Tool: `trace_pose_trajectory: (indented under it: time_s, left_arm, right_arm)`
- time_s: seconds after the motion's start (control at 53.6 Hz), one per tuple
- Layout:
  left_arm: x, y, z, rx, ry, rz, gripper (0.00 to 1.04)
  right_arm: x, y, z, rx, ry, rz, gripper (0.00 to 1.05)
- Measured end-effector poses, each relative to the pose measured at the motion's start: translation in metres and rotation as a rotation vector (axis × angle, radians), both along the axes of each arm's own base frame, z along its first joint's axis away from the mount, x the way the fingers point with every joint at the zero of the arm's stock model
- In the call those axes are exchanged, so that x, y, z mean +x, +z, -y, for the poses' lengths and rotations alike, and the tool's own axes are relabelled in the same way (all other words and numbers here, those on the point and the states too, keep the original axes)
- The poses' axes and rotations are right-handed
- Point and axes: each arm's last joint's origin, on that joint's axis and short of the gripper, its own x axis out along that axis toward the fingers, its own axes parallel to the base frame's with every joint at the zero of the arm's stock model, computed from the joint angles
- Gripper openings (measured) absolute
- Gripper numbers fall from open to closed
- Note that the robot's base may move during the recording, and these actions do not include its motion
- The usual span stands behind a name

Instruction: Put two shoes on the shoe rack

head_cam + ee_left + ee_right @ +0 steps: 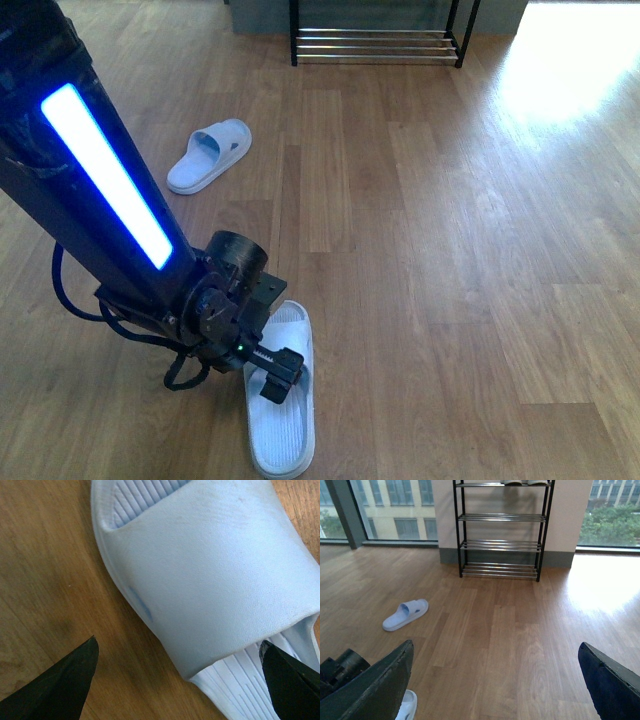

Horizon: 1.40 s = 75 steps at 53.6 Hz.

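Observation:
Two pale blue slides lie on the wood floor. The near slide (285, 425) (210, 575) sits right under my left gripper (278, 372) (177, 642). That gripper is open, one finger over the floor beside the slide's strap and the other over its ribbed footbed. The far slide (208, 155) (405, 615) lies alone further off to the left. The black shoe rack (378, 40) (500, 530) stands against the back wall. My right gripper (495, 645) is open over bare floor, holding nothing, and does not appear in the front view.
The left arm (100, 190) with its blue light strip fills the front view's left side. Something pale rests on the rack's top tier (522, 482), mostly cut off. Windows flank the wall behind the rack. Sun glare falls on the floor (570, 70) at the right.

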Motion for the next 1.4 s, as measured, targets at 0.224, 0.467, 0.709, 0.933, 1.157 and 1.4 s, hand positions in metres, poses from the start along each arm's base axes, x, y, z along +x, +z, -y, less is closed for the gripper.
trace_pose_trajectory:
  time_s: [0.224,0.467,0.709,0.933,1.157,1.4]
  left_arm:
    - [-0.004,-0.017,0.004,0.037,-0.001,0.034,0.95]
    - [0.002,-0.033,-0.006,0.122,0.018,0.137,0.95]
    - [0.013,-0.034,-0.015,0.180,0.096,0.239,0.66]
    - [0.016,-0.035,-0.030,0.261,0.179,0.244,0.27]
    - [0.015,-0.035,-0.031,0.272,0.188,0.244,0.02]
    - [0.015,-0.035,-0.031,0.272,0.188,0.244,0.02]
  right_arm:
    - [0.000,0.000,0.000,0.000,0.000,0.000,0.95]
    - [0.000,0.000,0.000,0.000,0.000,0.000,0.95]
    - [0.000,0.000,0.000,0.000,0.000,0.000,0.95]
    - [0.000,0.000,0.000,0.000,0.000,0.000,0.95]
    - [0.000,0.000,0.000,0.000,0.000,0.000,0.95]
    - [0.000,0.000,0.000,0.000,0.000,0.000,0.95]
